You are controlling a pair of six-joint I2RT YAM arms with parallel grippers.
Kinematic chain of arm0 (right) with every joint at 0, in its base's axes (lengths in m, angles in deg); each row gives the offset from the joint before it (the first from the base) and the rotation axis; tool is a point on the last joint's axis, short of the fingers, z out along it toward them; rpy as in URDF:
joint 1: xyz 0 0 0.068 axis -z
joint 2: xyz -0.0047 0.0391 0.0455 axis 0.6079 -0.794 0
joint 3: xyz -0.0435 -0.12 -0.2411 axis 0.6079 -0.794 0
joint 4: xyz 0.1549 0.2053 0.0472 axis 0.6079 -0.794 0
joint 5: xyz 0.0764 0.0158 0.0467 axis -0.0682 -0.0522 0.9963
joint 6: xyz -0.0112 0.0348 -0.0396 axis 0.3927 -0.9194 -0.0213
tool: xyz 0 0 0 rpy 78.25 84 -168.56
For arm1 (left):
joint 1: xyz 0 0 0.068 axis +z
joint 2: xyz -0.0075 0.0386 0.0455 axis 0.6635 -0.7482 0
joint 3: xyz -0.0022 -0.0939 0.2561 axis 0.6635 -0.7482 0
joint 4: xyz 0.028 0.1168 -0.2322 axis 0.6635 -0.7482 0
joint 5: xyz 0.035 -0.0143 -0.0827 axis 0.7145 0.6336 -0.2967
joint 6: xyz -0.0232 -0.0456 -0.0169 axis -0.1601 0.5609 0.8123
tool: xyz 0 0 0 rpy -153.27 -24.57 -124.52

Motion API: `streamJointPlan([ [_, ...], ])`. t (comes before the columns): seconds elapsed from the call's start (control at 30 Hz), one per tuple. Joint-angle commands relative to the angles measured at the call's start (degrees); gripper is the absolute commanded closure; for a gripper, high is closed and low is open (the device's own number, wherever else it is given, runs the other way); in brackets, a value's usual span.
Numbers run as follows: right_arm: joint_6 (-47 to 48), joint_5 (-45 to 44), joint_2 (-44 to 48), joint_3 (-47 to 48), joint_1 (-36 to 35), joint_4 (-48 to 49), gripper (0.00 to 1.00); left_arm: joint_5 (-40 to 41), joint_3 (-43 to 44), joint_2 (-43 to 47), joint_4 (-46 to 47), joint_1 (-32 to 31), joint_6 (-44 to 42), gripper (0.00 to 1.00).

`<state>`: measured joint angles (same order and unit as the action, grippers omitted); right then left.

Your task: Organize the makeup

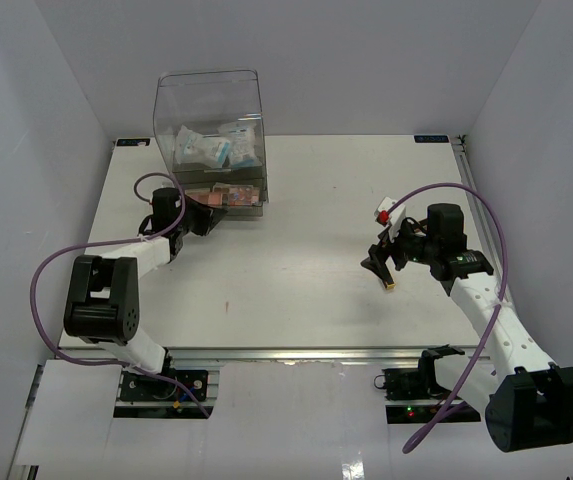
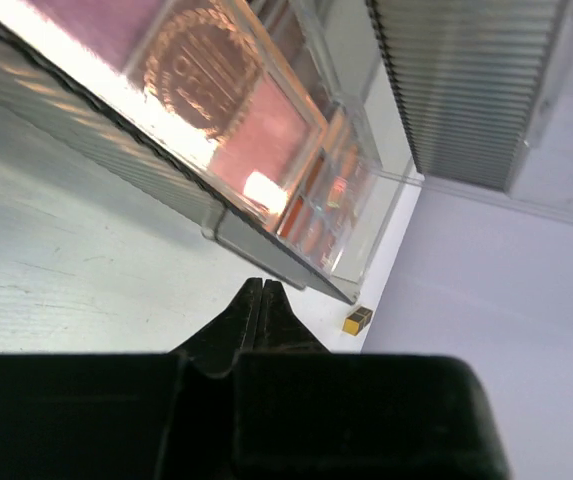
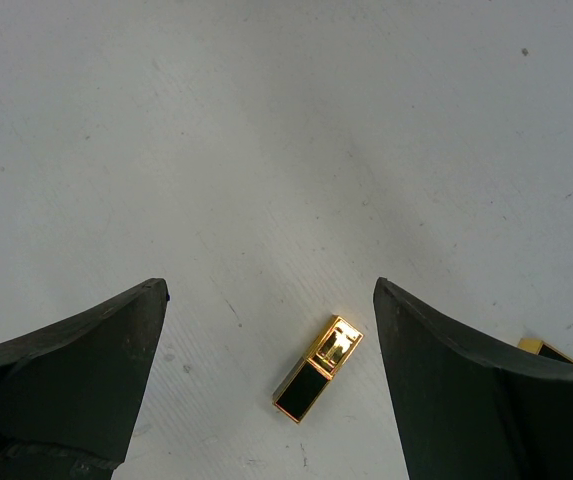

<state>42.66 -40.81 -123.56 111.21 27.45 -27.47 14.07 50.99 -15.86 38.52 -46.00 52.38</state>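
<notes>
Nearest the lens, black fingers [image 2: 251, 312] of left pincer [image 2: 263, 285], pressed flat together, nothing between. Just ahead of tips and above, clear drawer [image 2: 366, 240], tilted across view, pink-brown palettes [image 2: 216, 90] inside. Further ahead of that pincer, in upper part of clear box [image 1: 206, 100], blue-white packets [image 1: 216, 148].

Right pincer [image 3: 269, 288] spread wide, gripping nothing, poised over white table [image 3: 266, 120]. Between its fingers, a little back from tips, black-gold tube [image 3: 318, 368] lying flat, touching neither finger. Behind its right finger, another gold piece [image 3: 544, 348], mostly hidden.
</notes>
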Motion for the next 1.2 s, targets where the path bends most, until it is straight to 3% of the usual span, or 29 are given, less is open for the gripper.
streamJointPlan([
  [0.0,-0.2,1.6,0.6,0.0,0.4,1.2,0.1,-1.7,-3.1,3.5,6.7,-0.3,-0.9,1.0],
  [0.23,-0.3,1.6,1.0,0.0,0.5,1.2,0.1,-3.0,-4.3,2.0,10.0,-0.2,-0.2,0.9],
  [0.63,-0.3,1.7,1.2,-0.1,0.7,1.2,0.1,-4.5,-2.8,-3.5,12.5,-0.6,-0.9,0.91],
  [1.0,-0.2,1.7,1.2,0.0,0.8,1.2,0.1,-4.4,2.6,-6.3,12.3,-0.7,-1.0,0.67],
  [1.17,-0.2,1.7,1.3,-0.1,0.8,1.2,0.1,-4.7,5.5,-7.9,11.3,-0.7,-0.7,0.45],
])
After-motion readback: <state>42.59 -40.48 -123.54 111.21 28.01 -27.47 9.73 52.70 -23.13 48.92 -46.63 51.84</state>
